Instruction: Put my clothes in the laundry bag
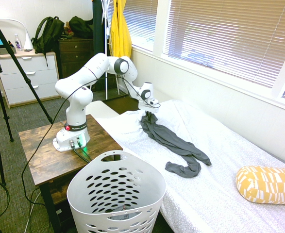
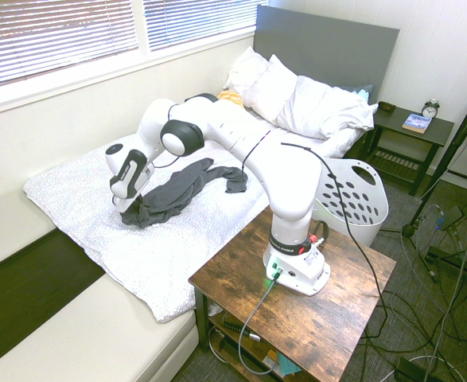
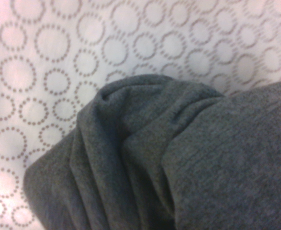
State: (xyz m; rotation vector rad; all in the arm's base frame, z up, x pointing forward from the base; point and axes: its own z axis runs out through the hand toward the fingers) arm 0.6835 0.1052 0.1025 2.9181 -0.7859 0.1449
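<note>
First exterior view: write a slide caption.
Robot arm over a bed, its claw at one end of a dark grey garment, white laundry basket in front.

The garment (image 1: 174, 143) lies on the bed (image 1: 225, 194), the laundry basket (image 1: 115, 189) beside the table (image 1: 40, 155).

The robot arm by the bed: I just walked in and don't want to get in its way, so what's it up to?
The robot arm has its jaws closed on one end of a dark grey garment. The rest of the garment lies stretched out on the bed. The white laundry basket stands beside the bed, and the garment isn't in it yet.
</note>
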